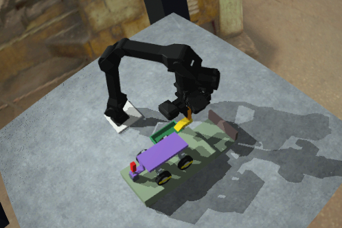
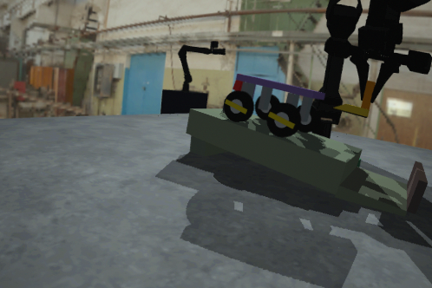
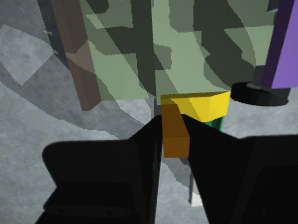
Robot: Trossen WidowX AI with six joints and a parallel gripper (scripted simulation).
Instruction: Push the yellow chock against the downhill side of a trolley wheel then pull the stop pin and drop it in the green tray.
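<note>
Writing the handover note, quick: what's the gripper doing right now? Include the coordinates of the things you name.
Gripper [image 1: 188, 111] [image 2: 369, 94] [image 3: 170, 120]: closed on the orange handle [image 1: 189, 113] [image 2: 369, 94] [image 3: 175, 135] of the yellow chock [image 1: 183, 124] [image 2: 353, 110] [image 3: 207, 106], holding it off the ramp [image 1: 137, 185] [image 2: 269, 150] [image 3: 175, 65].
</note>
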